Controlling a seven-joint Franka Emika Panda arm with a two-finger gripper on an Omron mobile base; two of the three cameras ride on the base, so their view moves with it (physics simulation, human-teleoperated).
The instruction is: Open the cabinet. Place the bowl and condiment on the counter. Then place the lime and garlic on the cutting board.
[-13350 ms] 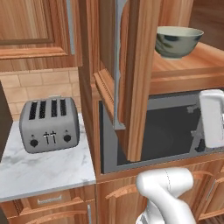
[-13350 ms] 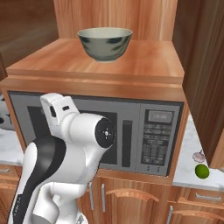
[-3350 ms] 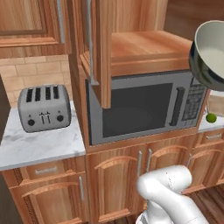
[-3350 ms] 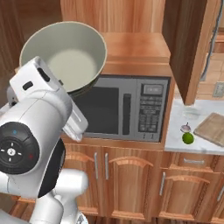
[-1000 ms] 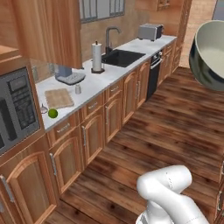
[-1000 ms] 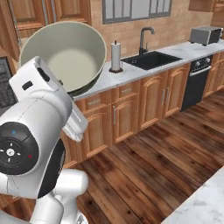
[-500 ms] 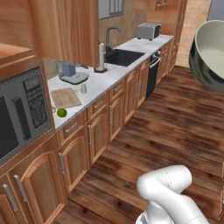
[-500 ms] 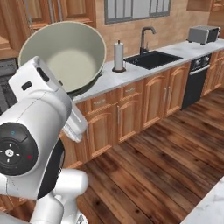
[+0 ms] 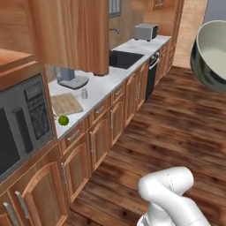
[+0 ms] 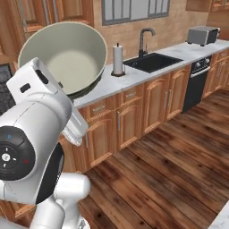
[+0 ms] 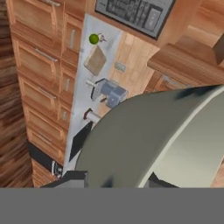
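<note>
Left base view: the round deep bowl (image 9: 211,55), dark grey outside and smooth pale cream inside, hangs in mid-air at about 2 o'clock, tipped on its side so the mouth faces roughly 3 o'clock. Over at 9 o'clock runs the white marble counter with grey veins (image 9: 103,83). On it lies the flat light-wood cutting board with rounded corners (image 9: 66,103), long axis running along the counter. The small round bright green lime (image 9: 63,120) sits just off the board's near corner, and the little pale shaker-bottle condiment (image 9: 84,93) stands upright just beside its far edge.

Right base view: the bowl (image 10: 67,54) is up at 11 o'clock, open side tilted toward the camera, glossy cream interior, thin pale rim. The white arm covers its lower edge, so I can't see the fingers here. A tall white paper-towel roll (image 10: 118,60) stands upright on the counter (image 10: 147,74) at 12 o'clock, next to a black sink (image 10: 152,62).

Hand view: the bowl's (image 11: 144,140) curved wall takes up the whole lower right. The gripper (image 11: 114,181) is clamped on its rim at 6 o'clock. The lime (image 11: 93,39) and cutting board (image 11: 96,61) are small at 11 o'clock.
</note>
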